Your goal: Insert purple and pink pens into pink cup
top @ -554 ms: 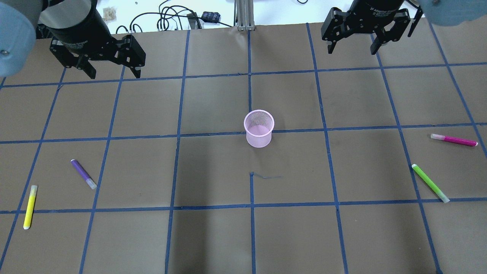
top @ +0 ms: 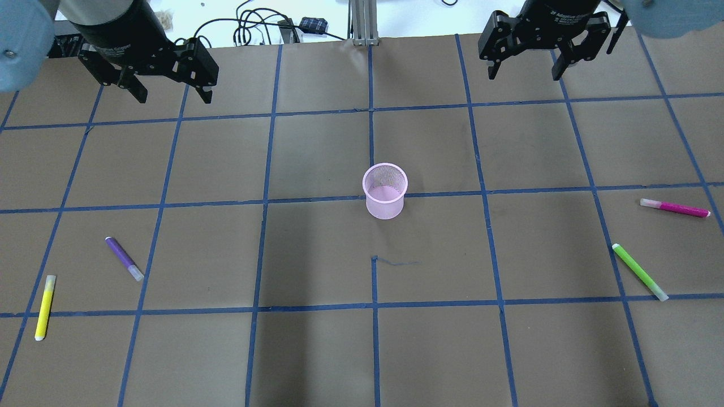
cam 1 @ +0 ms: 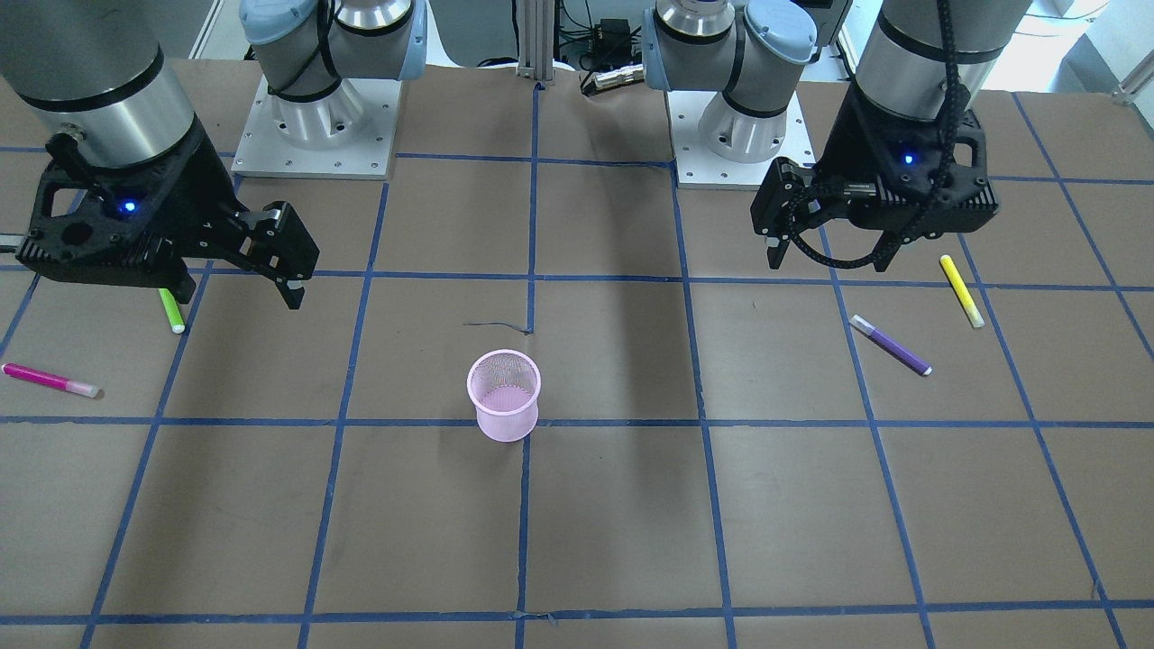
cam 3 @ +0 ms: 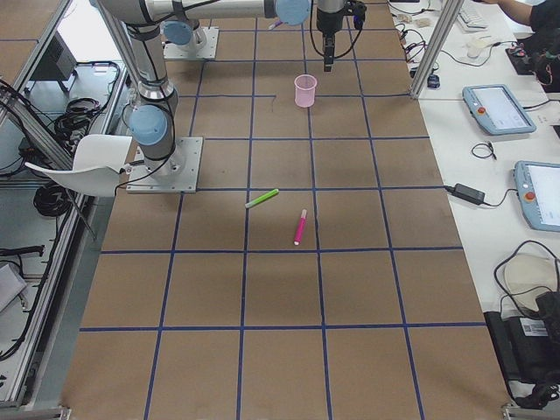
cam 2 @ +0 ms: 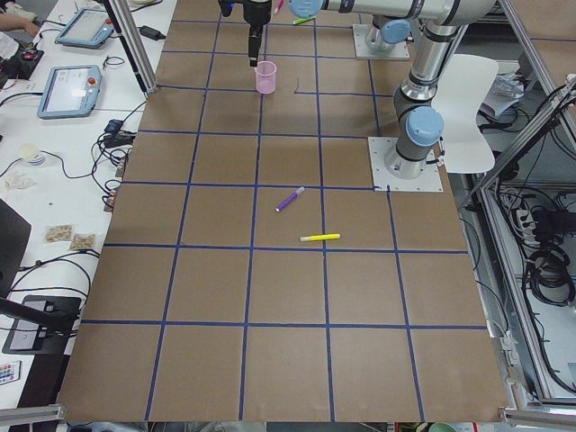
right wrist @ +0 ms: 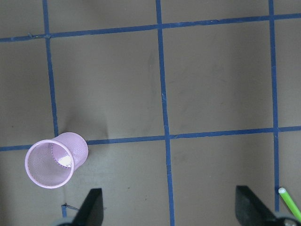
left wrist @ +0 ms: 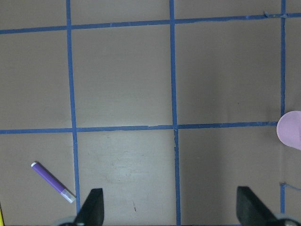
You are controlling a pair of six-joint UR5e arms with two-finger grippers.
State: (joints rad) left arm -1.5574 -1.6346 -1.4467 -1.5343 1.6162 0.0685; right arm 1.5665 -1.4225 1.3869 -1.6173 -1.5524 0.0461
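The pink mesh cup [top: 385, 191] stands upright and empty at the table's middle; it also shows in the front view [cam 1: 504, 396]. The purple pen [top: 123, 258] lies on the table on my left side, also visible in the left wrist view [left wrist: 52, 182]. The pink pen [top: 675, 208] lies at the far right. My left gripper [top: 172, 93] is open and empty, high over the far left of the table, away from the purple pen. My right gripper [top: 525, 70] is open and empty over the far right, away from the pink pen.
A yellow pen [top: 44, 307] lies near the left edge beside the purple pen. A green pen [top: 640, 272] lies near the pink pen on the right. Blue tape lines grid the brown table [top: 317, 350]. Cables lie beyond the far edge.
My left gripper has moved a little toward the table's far edge. The right gripper has stayed almost where it was. The pens and cup have not moved.
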